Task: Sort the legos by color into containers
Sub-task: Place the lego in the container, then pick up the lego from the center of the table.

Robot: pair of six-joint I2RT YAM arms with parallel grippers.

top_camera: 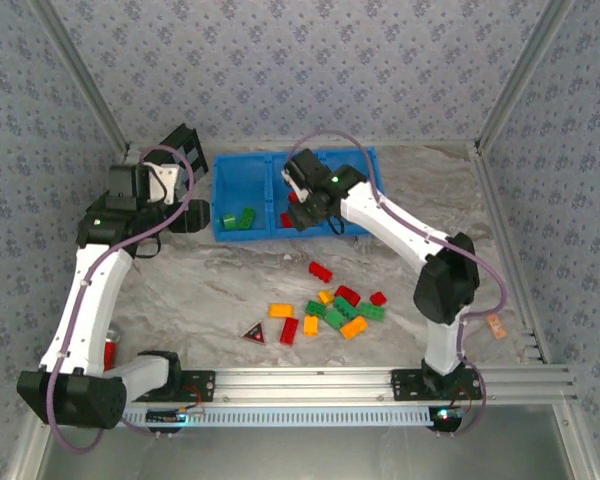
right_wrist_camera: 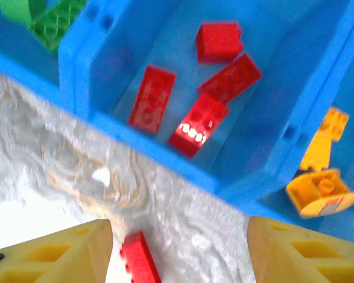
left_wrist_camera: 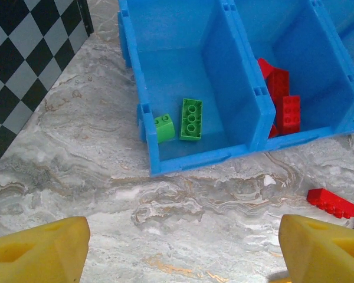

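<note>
Here's the right claw [right_wrist_camera: 180, 253], poised above the near wall of the blue bin [top_camera: 242, 180], its yellow fingers [right_wrist_camera: 53, 256] spread apart with nothing pinched between them. Through the gap you look straight down on the marbled table [top_camera: 230, 280] and a lone red brick [right_wrist_camera: 140, 258] lying just outside the bin. In the middle compartment four red bricks [right_wrist_camera: 152, 98] lie jumbled close together, one of them catching a bright glare. Next door, in the right-hand compartment, sit the orange-yellow pieces [right_wrist_camera: 323, 183]. In the left-hand one are two green bricks [left_wrist_camera: 190, 119] near the front wall, the longer one studs-down and the small one right against the side wall. Now the left claw [left_wrist_camera: 180, 259]: it hangs over bare table just to the left of that green compartment, fingers [left_wrist_camera: 38, 253] wide open and holding nothing at all. Off to the left of the bin stands the black-and-white checkerboard [left_wrist_camera: 23, 65]. Out in the middle of the table, well apart from the bin, is the unsorted heap [top_camera: 335, 318], with reds, greens and orange-yellows huddled close. The lone red lies between the heap and the bin, and a small dark red-edged triangle [top_camera: 253, 333] lies just beside the heap on its left.
</note>
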